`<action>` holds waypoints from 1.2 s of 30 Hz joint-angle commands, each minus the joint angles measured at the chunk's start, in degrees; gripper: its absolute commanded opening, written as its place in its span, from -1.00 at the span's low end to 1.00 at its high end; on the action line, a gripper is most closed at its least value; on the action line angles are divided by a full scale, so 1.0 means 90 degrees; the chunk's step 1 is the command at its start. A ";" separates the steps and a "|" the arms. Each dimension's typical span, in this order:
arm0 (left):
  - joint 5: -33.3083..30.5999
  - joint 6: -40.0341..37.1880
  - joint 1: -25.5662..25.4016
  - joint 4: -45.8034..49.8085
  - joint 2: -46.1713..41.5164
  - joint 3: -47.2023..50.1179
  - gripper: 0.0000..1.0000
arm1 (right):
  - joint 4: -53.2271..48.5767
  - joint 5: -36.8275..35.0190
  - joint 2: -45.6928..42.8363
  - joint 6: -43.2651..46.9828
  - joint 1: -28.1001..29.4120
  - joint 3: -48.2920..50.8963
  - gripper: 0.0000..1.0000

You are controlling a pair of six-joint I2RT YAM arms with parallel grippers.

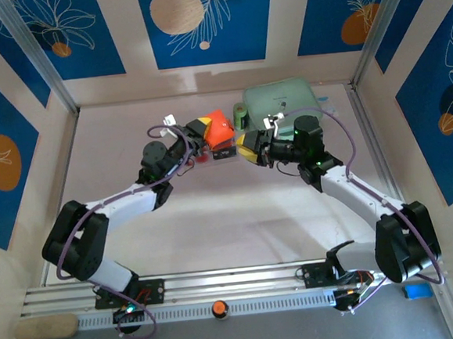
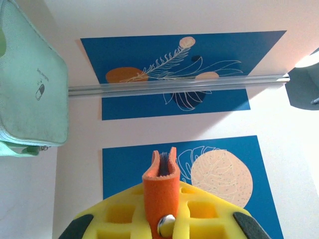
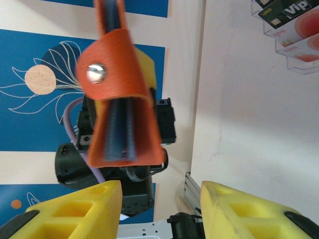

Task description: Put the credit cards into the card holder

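1. The card holder [image 1: 218, 128] is held above the table [image 1: 215, 217], near its far middle, open edge toward the right tool [image 3: 159, 209].
2. The left tool [image 2: 160, 221] is clamped on the card holder at its snap end.
3. The right tool's fingers [image 3: 75, 209] stand apart, empty, just short of the card holder.
4. The credit cards [image 3: 291, 22] sit in a clear stand.
5. A mint-green pouch [image 1: 280, 101] lies behind.

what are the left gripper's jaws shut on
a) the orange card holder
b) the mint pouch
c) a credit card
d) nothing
a: in the left wrist view the left gripper has its jaws closed on the orange card holder, and the mint pouch lies well apart from it.
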State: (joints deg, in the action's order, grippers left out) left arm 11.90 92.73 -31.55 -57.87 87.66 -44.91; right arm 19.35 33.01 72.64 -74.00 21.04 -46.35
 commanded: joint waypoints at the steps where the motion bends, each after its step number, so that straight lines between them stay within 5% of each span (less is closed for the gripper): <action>1: -0.0053 0.0024 -0.0063 -0.0382 0.0036 -0.0178 -1.00 | 0.0071 0.0002 -0.0086 -0.0079 0.0020 -0.0034 -0.10; 36: -0.0043 0.0194 -0.0254 -0.0609 0.0257 -0.0294 -1.00 | 0.1474 0.0013 0.0808 -0.0872 0.0128 -0.0255 -0.31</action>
State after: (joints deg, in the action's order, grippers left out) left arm 11.27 93.82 -32.71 -58.61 89.41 -45.58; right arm 29.78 32.10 79.09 -80.27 21.76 -46.83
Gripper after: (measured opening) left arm 0.100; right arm 0.348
